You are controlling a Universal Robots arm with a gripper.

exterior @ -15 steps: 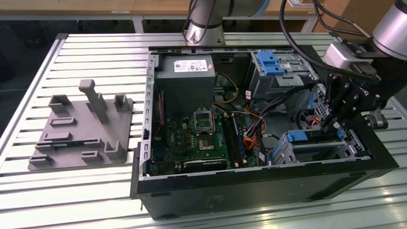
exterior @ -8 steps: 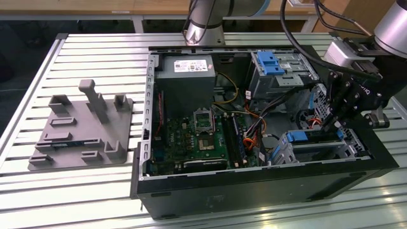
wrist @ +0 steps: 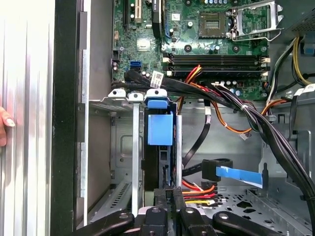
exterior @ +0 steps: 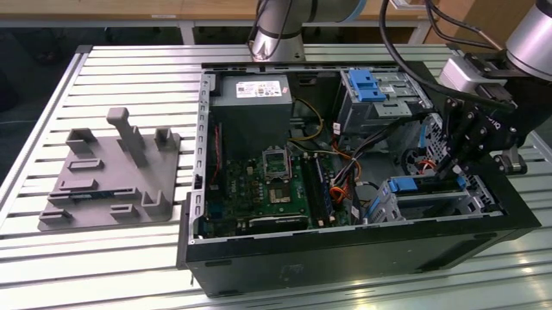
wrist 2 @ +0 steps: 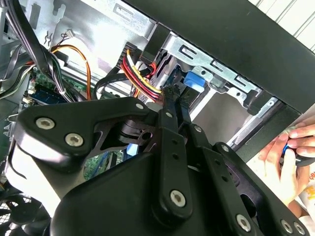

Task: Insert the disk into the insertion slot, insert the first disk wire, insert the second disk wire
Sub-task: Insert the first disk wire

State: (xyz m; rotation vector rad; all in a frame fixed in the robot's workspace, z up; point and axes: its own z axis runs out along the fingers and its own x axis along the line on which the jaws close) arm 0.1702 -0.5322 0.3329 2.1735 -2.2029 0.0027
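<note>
Low on the exterior view's right, the gripper [exterior: 446, 171] pinches the disk wire [wrist 2: 140, 78] by its plug so it can line up with the disk [wrist: 160, 129] in the insertion slot [wrist: 123, 147].

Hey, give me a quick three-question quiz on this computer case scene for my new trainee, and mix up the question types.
1. True or false: the disk in its blue carrier sits in the insertion slot.
2. The gripper is nearest to: A the grey fixture plate, B the power supply, C the insertion slot.
3. Fill in: the wire bundle at the gripper is red, black and ____.
Key: 1 true; 2 C; 3 yellow.
</note>
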